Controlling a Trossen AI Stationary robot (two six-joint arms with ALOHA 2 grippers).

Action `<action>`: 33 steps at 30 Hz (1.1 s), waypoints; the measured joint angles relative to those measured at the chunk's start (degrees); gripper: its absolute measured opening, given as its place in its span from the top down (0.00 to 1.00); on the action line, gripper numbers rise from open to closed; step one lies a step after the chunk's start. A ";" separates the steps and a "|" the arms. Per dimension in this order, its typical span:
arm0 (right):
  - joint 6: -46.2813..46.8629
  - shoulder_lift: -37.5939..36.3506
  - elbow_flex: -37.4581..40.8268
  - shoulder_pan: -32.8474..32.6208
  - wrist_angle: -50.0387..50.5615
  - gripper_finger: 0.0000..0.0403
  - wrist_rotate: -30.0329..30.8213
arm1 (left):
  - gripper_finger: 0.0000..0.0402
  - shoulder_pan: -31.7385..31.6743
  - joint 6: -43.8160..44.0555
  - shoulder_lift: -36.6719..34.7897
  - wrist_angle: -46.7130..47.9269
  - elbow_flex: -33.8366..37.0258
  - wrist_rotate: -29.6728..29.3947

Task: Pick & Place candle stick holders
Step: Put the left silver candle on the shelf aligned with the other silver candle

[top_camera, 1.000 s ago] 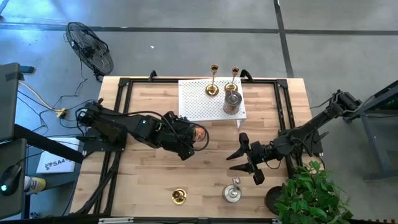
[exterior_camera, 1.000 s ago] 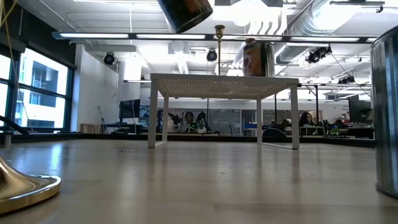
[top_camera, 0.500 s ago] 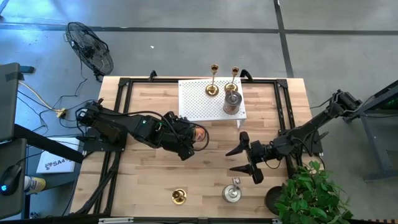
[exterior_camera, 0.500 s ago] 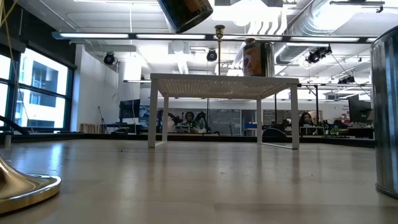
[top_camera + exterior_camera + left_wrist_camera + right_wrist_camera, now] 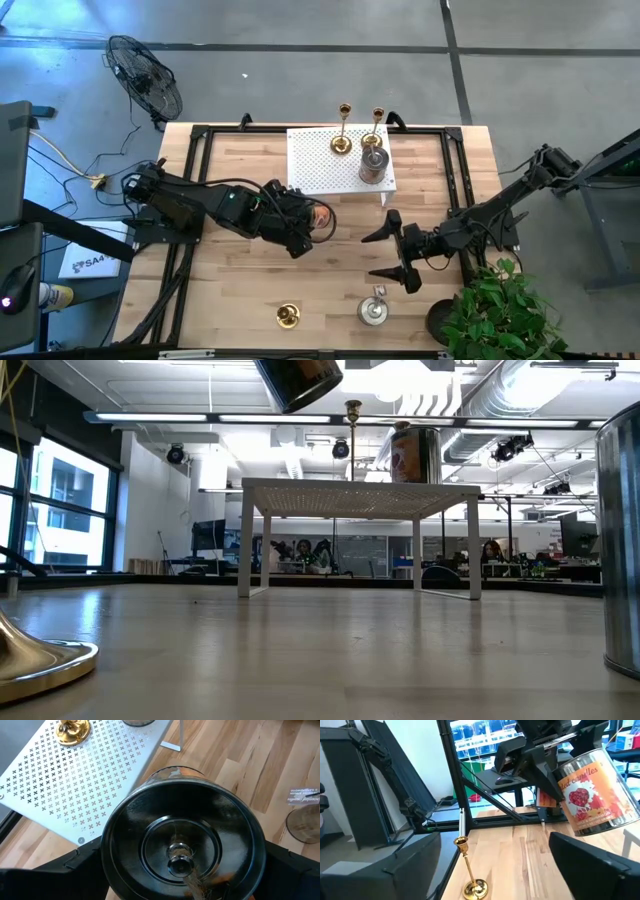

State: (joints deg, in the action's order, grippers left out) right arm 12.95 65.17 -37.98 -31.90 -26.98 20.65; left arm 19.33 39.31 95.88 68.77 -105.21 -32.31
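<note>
Gripping a labelled candle tin [image 5: 318, 215] aloft, the left pincer [image 5: 312, 222] hovers; right pincer [image 5: 385, 255] gapes open above the surface [image 5: 240, 280].

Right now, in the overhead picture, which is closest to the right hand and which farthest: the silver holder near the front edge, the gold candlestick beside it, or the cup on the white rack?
From the right hand:
1. Silver holder, just in front of it by the table's front edge.
2. Cup on the white rack, toward the back.
3. Gold candlestick, front edge, off toward the left arm; only slightly farther than the cup.
</note>
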 joint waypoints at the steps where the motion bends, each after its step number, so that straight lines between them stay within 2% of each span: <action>1: 0.06 0.00 0.00 0.00 0.00 0.07 0.26 | 0.13 0.00 0.00 0.00 0.00 0.00 0.01; 4: 1.04 0.00 0.00 0.00 -0.04 0.02 0.60 | 0.13 0.00 0.00 0.00 0.00 0.00 -0.01; 9: 1.35 0.00 0.00 -0.02 -0.25 0.01 0.51 | 0.13 0.00 0.00 0.00 0.02 0.00 -0.01; 15: 3.80 -0.04 0.01 0.02 1.62 0.01 -5.72 | 0.13 0.00 -0.07 0.60 -0.01 -0.12 0.06; 28: 1.81 -0.04 0.02 0.02 2.32 0.01 -5.65 | 0.13 -2.19 -2.49 2.47 0.60 0.02 5.61; 33: 9.96 -0.04 0.02 -0.09 1.55 0.01 -10.21 | 0.13 -2.62 -3.72 2.38 -0.19 -0.09 7.93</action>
State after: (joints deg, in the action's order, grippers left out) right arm 22.92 65.12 -37.95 -31.99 -25.43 10.44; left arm 16.71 35.59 98.26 68.58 -105.30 -24.38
